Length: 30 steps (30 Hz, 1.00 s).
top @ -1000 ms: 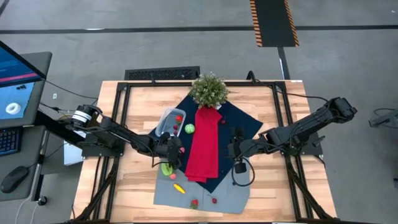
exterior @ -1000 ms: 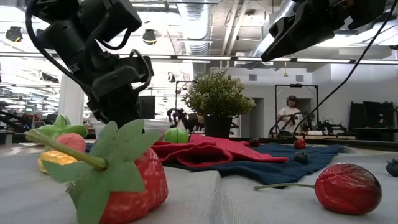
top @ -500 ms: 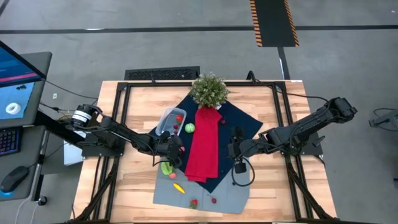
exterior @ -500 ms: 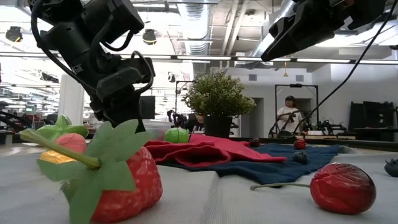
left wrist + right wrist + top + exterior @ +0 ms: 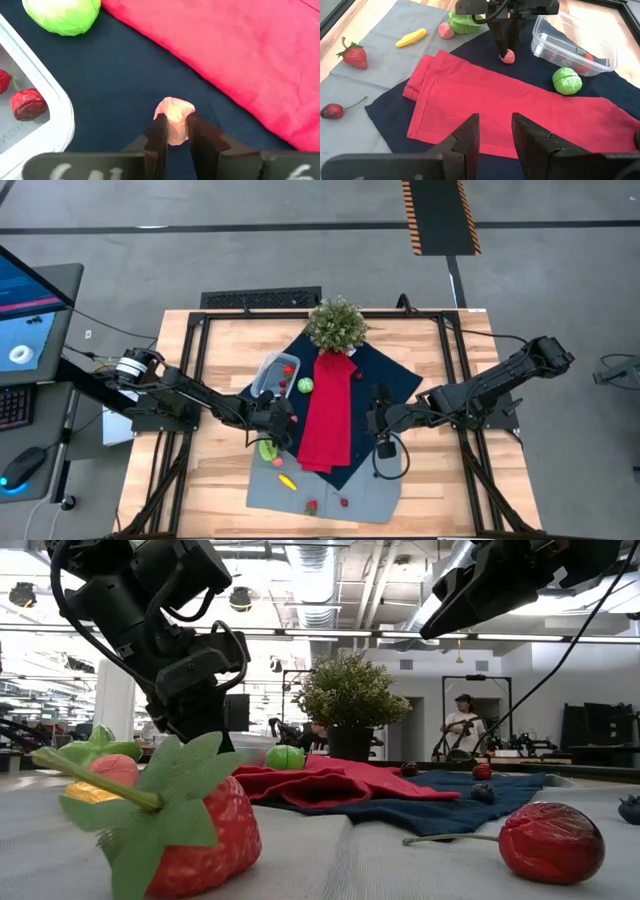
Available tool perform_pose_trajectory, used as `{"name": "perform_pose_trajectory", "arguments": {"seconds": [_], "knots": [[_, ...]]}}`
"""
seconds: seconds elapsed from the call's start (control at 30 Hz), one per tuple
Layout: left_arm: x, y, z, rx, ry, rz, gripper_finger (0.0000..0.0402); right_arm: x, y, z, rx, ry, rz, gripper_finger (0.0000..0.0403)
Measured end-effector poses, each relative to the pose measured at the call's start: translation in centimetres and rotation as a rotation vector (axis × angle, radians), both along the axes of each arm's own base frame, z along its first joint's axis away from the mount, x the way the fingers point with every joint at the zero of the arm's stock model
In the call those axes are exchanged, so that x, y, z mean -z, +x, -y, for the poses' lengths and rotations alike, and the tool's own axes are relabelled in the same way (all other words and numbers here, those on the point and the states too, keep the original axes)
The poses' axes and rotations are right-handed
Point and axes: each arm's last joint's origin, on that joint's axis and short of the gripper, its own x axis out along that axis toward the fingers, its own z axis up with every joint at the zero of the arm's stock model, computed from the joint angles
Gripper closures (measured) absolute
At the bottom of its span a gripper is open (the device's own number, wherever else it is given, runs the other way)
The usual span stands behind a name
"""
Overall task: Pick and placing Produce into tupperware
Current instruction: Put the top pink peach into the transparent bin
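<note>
The left claw [image 5: 174,134] is closed on a small pink piece of produce [image 5: 173,119], which is pinched between the two dark fingers [image 5: 158,141] and rests on the dark blue cloth [image 5: 120,85]. This claw is positioned just beside the clear container [image 5: 572,42], with the edge of the red cloth [image 5: 485,102] on its other side. In the container, red berries [image 5: 27,102] are seen against the wall. A round green piece [image 5: 567,80] lies on the blue cloth between the container and the red cloth. On the grey cloth [image 5: 330,490] at the front of the table [image 5: 215,480], a leafy green piece [image 5: 462,22], a second pink piece [image 5: 446,30], a yellow piece [image 5: 411,37], a strawberry [image 5: 353,54] and a cherry [image 5: 332,110] are laid out. A potted plant [image 5: 336,323] stands at the far end of the red cloth.

The left arm [image 5: 200,400] is stretched low from the table's left edge toward the middle, its wrist turned downward. The right arm [image 5: 480,395] is held above the right half of the table. The right claw [image 5: 495,135] is part open and empty, and it hangs just beside the red cloth, well apart from the produce.
</note>
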Motion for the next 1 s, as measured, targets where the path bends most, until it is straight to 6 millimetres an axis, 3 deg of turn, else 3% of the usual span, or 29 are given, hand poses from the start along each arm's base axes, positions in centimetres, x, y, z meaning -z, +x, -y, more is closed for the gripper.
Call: {"name": "perform_pose_trajectory", "arguments": {"seconds": [0.47,1.0], "knots": [[-1.1,0.0,1.3,0.059,0.051,0.053,0.0351,0.0,0.0,0.0,0.0,-0.001,-0.002,0.0265],[-7.4,-1.7,0.5,-0.046,0.31,0.067,0.0351,0.0,0.0,0.0,0.0,-0.001,-0.002,0.0265]]}}
